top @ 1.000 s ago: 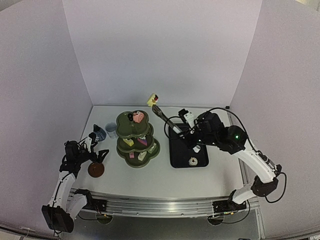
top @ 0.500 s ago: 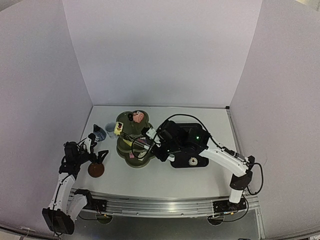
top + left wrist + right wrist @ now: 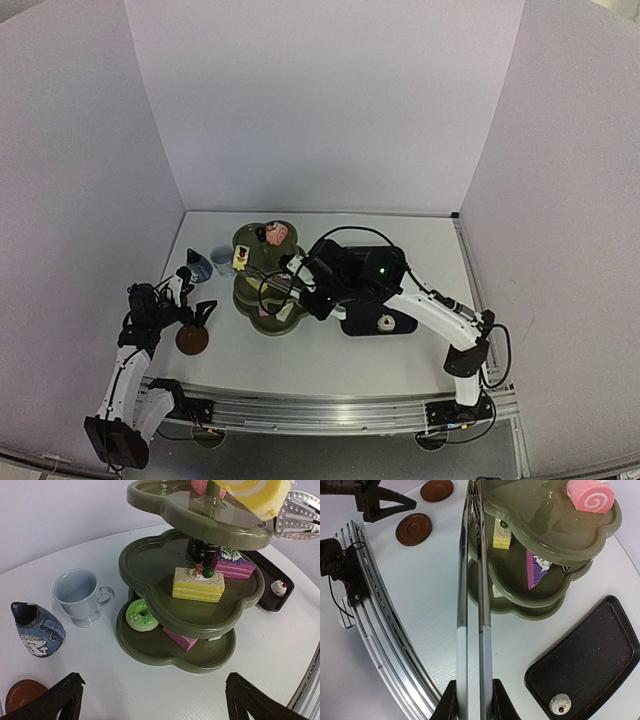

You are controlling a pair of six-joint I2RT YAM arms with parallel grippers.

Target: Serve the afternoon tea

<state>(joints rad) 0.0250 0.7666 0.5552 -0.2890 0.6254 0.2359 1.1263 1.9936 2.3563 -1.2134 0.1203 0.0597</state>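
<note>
A: Quick status pls. What's the right gripper (image 3: pixel 472 702) doing?

B: Clamped tight on the handles of the metal tongs (image 3: pixel 470 605), arms squeezed almost together. At the far end the tongs pinch a yellow roll (image 3: pixel 255 492) w/ a white swirl.

A: And where's that roll?

B: At the rim of the top tier of the green stand (image 3: pixel 155 565), on the side facing the cup (image 3: pixel 80 597). Can't tell if it touches the tier or hangs just above it.

A: Left side?

B: The left gripper (image 3: pixel 154 680) is spread wide, holding nothing, low over the table (image 3: pixel 280 645) and pointed at the stand. A brown coaster (image 3: pixel 192 340) lies just beside it (a second coaster (image 3: pixel 436 489) shows in the right wrist view).

A: Rest of the tea?

B: Pink roll (image 3: pixel 590 495) on the top tier. Mid tier: yellow slice (image 3: pixel 198 584) and pink-and-purple slice (image 3: pixel 232 562), apart. Bottom tier: green doughnut (image 3: pixel 139 619) near a pink piece. The cup and the blue jug (image 3: pixel 36 629) stand side by side on the table, left of the stand, not touching. One white pastry (image 3: pixel 560 703) w/ a red dot sits on the black tray (image 3: pixel 590 655), right of the stand.
</note>
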